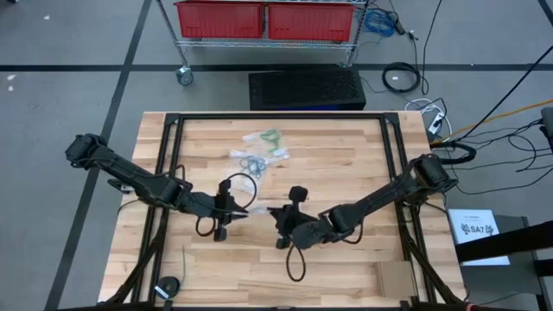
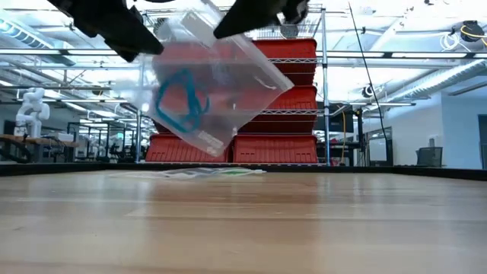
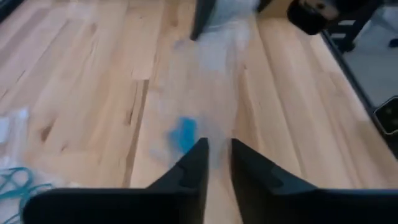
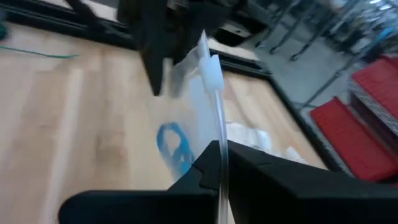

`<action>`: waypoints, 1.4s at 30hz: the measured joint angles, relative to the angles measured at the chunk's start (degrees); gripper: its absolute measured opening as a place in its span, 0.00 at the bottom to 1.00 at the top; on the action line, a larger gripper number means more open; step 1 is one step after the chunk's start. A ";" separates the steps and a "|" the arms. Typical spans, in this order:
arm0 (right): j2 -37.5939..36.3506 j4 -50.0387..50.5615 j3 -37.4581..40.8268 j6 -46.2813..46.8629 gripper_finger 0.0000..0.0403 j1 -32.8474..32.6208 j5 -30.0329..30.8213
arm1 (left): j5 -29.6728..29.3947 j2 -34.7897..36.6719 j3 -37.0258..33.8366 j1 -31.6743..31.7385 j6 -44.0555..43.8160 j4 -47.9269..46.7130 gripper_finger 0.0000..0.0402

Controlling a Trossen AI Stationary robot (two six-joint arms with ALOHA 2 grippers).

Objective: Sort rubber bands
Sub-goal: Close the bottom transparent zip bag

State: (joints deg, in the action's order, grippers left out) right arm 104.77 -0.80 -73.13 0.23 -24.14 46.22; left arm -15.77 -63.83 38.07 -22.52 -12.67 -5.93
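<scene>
A: One cluster of bright blue rubber bands (image 2: 181, 99) sits inside a clear zip bag (image 2: 209, 80) that hangs tilted above the table (image 2: 243, 221), held up between the two grippers. In the right wrist view the bands (image 4: 174, 148) lie just beyond that arm's fingertips, behind the bag's film.

B: And the jaws?

A: The right gripper (image 4: 219, 149) is clenched on the edge of the zip bag (image 4: 208, 93); the film runs straight down into the closed gap between its fingers. The left gripper (image 3: 217, 149) has its fingers parted by a narrow gap, with the bag's blurred film (image 3: 211, 68) ahead of them and the blue bands (image 3: 185, 134) just beside one tip. Whether it grips the film, I cannot tell.

B: Pose of the arms?

A: In the high view the left gripper (image 1: 232, 210) and right gripper (image 1: 283, 220) meet near the table's middle, both arms reaching inward from the opposite sides, elbows raised high.

B: Other bands?

A: Further bags lie flat toward the far edge: one with light green bands (image 1: 271, 136), one with dark teal bands (image 1: 252, 163). Teal bands (image 3: 15, 183) also show at the edge of the left wrist view.
</scene>
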 joint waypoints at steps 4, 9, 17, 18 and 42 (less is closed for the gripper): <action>0.00 3.67 -1.61 1.05 0.00 0.02 -1.64 | 0.13 0.00 -0.01 0.03 0.65 4.20 0.30; 0.00 3.86 -1.66 1.65 0.00 0.29 -1.94 | -0.74 0.00 -0.01 0.17 3.91 9.45 0.37; 0.00 4.09 -1.66 2.51 0.00 1.20 -2.94 | -0.90 0.00 -0.01 1.80 4.13 11.44 0.35; 0.00 4.10 -1.66 2.52 0.00 1.29 -3.18 | -0.96 0.00 -0.01 2.06 4.11 11.44 0.34; -3.70 5.31 -1.70 6.51 0.15 2.27 -7.61 | 0.11 0.00 -0.01 3.28 7.04 11.53 0.01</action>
State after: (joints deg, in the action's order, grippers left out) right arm 101.07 4.52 -74.83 6.74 -21.87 38.61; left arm -15.66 -63.83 38.06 -19.25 -5.63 5.61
